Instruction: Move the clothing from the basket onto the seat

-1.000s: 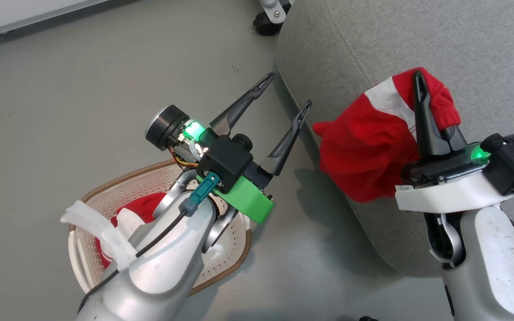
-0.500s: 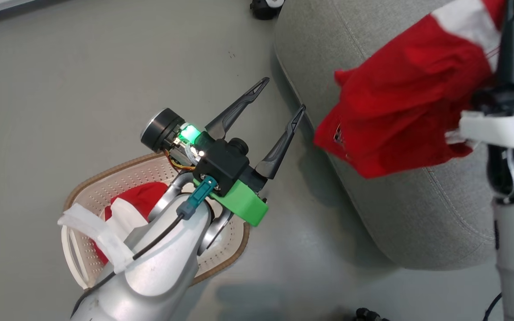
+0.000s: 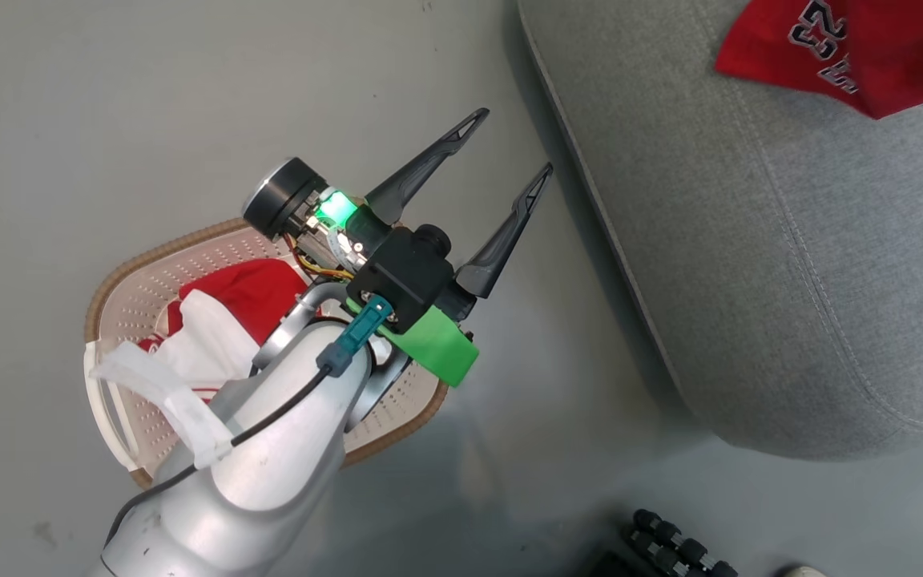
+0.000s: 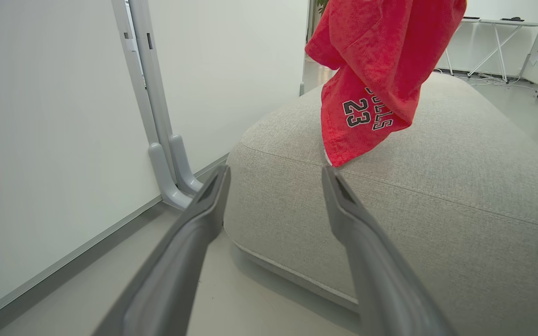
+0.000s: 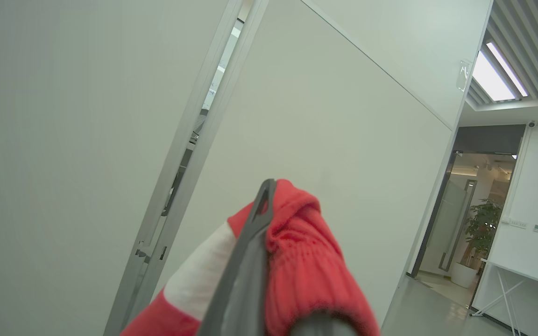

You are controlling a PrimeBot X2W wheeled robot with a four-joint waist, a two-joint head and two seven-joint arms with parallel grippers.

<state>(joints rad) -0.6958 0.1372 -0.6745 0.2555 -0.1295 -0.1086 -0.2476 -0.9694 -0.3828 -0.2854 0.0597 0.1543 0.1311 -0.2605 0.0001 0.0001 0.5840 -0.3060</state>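
Lifting clear of the seat's front edge, the red garment (image 3: 870, 48) now hangs over the top of the seat (image 3: 750, 280), inside its seam line. A second ago it drooped over the rounded edge, partly above the floor (image 3: 149, 120). The head camera has also swung during that second, so the whole picture has shifted. Even so, the garment's place relative to the seat has plainly changed: it sits higher and further in.

In the right wrist view, the right gripper (image 5: 265, 191) has its two dark fingers pressed together on a bunched fold of this garment, where a ribbed red band meets a white panel. From the left wrist view the cloth dangles with the number 23 showing. Its lowest corner is close to the seat's surface near the seam; whether it touches cannot be told.

The left gripper (image 3: 514, 140) hovers with its fingers spread wide and nothing between them, above the floor between the basket (image 3: 409, 417) and the seat. It has moved lower.

The other garment (image 3: 245, 288), red with white parts, lies crumpled in the basket on the floor, partly hidden behind the left arm.

For the task, this suggests the first piece is about ready to be lowered and let go onto the seat. Half the job would then remain, with the empty left gripper the nearer one for reaching back into the basket.
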